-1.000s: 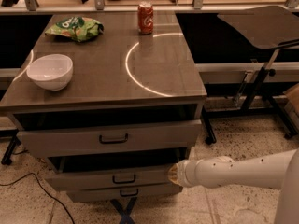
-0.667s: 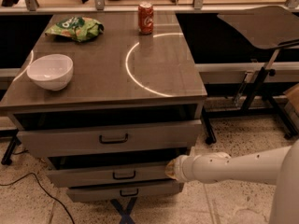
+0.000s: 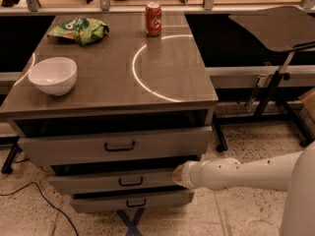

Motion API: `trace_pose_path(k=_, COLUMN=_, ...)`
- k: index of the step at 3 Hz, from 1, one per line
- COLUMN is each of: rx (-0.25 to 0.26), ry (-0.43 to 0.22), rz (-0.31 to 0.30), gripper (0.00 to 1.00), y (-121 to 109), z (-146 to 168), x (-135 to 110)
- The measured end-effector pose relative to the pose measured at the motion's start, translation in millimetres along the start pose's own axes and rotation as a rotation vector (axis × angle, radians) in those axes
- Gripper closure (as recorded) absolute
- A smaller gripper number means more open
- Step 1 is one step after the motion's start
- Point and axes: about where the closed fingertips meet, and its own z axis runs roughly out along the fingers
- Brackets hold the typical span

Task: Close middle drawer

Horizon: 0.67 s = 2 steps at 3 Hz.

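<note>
The middle drawer (image 3: 98, 182) sits between the taller top drawer (image 3: 162, 144) and the narrow bottom drawer (image 3: 98, 202), standing partly out with a dark gap above its front. The gripper (image 3: 178, 175) (tip of the white arm (image 3: 236, 175)) is at the right end of that front; whether it is clenched or released cannot be told. A white bowl (image 3: 52, 75), a green bag (image 3: 78, 29) and a red can (image 3: 153, 18) rest on the cabinet top (image 3: 108, 97)

Three drawers (image 3: 74, 149), one bowl (image 3: 52, 75), one can (image 3: 153, 19), one bag (image 3: 78, 30), gripper (image 3: 179, 176) at middle drawer (image 3: 98, 182)

gripper (image 3: 177, 176) further left — at right end of middle drawer (image 3: 98, 182), pushed in
</note>
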Motion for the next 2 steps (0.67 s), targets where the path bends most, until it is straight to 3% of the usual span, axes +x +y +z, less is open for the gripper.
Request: trace_pose_path(k=2, rx=-0.149, ry=0.085, rz=0.08, gripper=1.0, y=70, z=-49, x=46)
